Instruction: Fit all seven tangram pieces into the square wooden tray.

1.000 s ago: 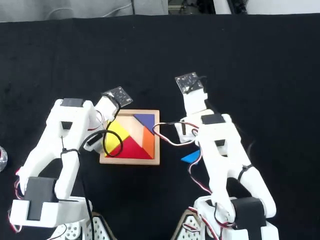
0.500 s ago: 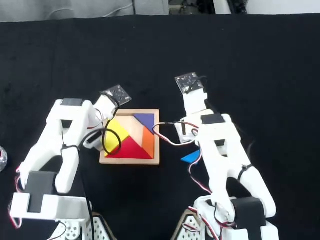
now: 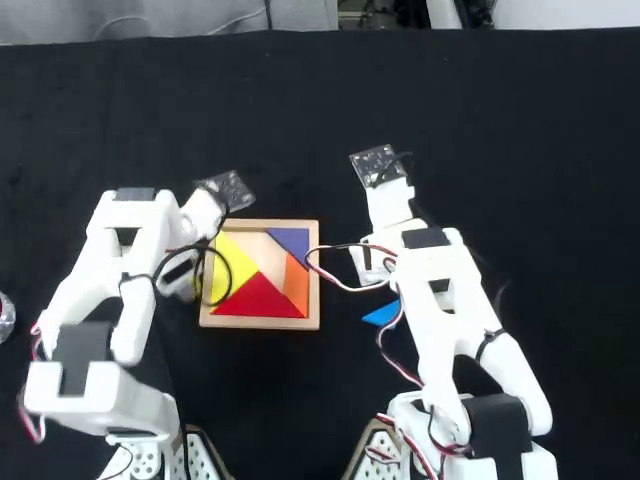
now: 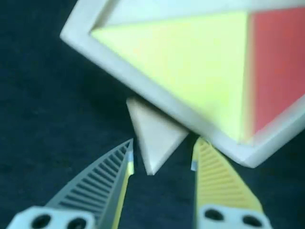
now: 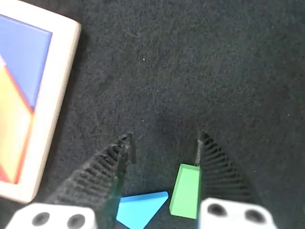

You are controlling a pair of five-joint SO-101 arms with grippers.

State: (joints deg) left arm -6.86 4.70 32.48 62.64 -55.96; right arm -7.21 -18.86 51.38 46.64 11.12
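As the high view shows, the square wooden tray [image 3: 260,322] is lying on the black tabletop [image 3: 500,120] between the left arm [image 3: 120,290] and the right arm [image 3: 440,300]. It is holding a yellow triangle [image 3: 235,268], a red triangle [image 3: 262,297], an orange piece [image 3: 297,282] and a blue piece [image 3: 290,240]. A light blue triangle [image 3: 380,314] is lying outside it, beside the right arm.

In the left wrist view, the left tool [image 4: 163,145] is standing spread. Its fingers are flanking a cream triangle [image 4: 155,136] that is touching the tray's outer rim.

In the right wrist view, the right tool [image 5: 163,138] is hanging spread over the tabletop. A green piece [image 5: 186,191] and the light blue triangle are lying just beside each other, apart from the tray.
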